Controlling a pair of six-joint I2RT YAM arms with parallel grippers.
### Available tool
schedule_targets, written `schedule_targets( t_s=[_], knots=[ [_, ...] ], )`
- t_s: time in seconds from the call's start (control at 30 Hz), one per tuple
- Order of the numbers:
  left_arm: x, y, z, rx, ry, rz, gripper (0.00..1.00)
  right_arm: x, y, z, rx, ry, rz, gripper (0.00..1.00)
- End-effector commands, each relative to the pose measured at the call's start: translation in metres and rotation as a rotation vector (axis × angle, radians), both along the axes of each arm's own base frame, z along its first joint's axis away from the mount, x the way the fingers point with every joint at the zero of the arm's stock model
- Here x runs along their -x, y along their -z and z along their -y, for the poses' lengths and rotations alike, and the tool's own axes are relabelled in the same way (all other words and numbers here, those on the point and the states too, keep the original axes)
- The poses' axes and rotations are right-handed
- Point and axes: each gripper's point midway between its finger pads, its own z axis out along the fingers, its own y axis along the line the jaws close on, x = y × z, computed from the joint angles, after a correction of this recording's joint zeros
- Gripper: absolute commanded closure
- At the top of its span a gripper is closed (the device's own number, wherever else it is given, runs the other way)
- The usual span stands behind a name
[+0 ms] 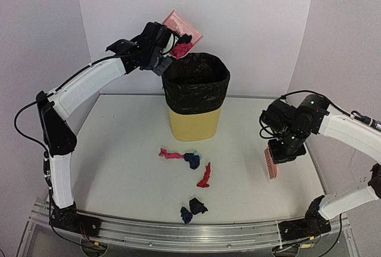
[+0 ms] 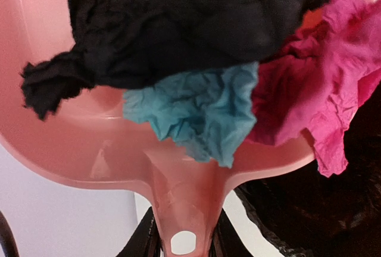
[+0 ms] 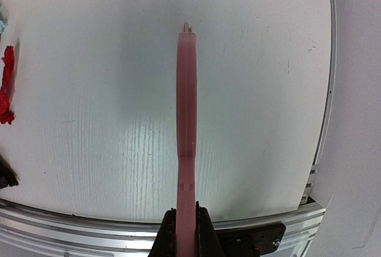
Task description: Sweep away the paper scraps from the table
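Observation:
My left gripper (image 1: 168, 45) is shut on the handle of a pink dustpan (image 1: 181, 28), which it holds tilted over the bin (image 1: 195, 93). In the left wrist view the handle (image 2: 184, 209) runs between my jaws, and black (image 2: 178, 19), teal (image 2: 196, 108) and pink (image 2: 315, 90) paper scraps lie in the pan. On the table (image 1: 119, 168) lie a pink scrap (image 1: 169, 154), a navy one (image 1: 191, 160), a red one (image 1: 205, 176) and a dark pair (image 1: 193, 207). My right gripper (image 1: 277, 151) is shut on a pink brush (image 1: 271, 165) (image 3: 186, 120) just above the table's right side.
The bin is yellow with a black liner (image 2: 333, 209) and stands at the table's back middle. A metal rail (image 1: 190, 233) (image 3: 89, 224) runs along the front edge. White walls close the back and sides. The red scrap (image 3: 7, 84) shows at the right wrist view's left edge.

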Motion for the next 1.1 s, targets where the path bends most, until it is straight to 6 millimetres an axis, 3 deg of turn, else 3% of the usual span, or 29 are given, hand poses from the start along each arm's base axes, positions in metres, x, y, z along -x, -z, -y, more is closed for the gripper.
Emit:
schedule_targets(
  t_s=[0.0, 0.13, 0.33, 0.77, 0.93, 1.07],
  knots=[
    [-0.011, -0.033, 0.0, -0.129, -0.049, 0.179, 1.0, -0.002, 0.004, 0.003, 0.025, -0.005, -0.005, 1.0],
    [-0.006, -0.036, 0.013, -0.258, -0.015, 0.217, 1.0, -0.001, 0.006, 0.003, 0.03, -0.007, -0.011, 1.0],
    [-0.007, -0.042, 0.016, -0.428, -0.04, 0.296, 1.0, -0.002, 0.008, 0.003, 0.036, -0.011, -0.01, 1.0],
    [-0.009, -0.056, 0.021, -0.489, -0.05, 0.342, 1.0, -0.003, 0.011, 0.001, 0.033, -0.016, -0.019, 1.0],
    [0.006, -0.072, 0.022, -0.288, -0.002, 0.297, 1.0, -0.004, 0.009, -0.002, 0.014, -0.017, -0.01, 1.0],
    [0.045, -0.088, 0.028, 0.054, 0.151, 0.18, 1.0, -0.004, 0.004, -0.011, -0.041, -0.033, -0.005, 1.0]
  ],
)
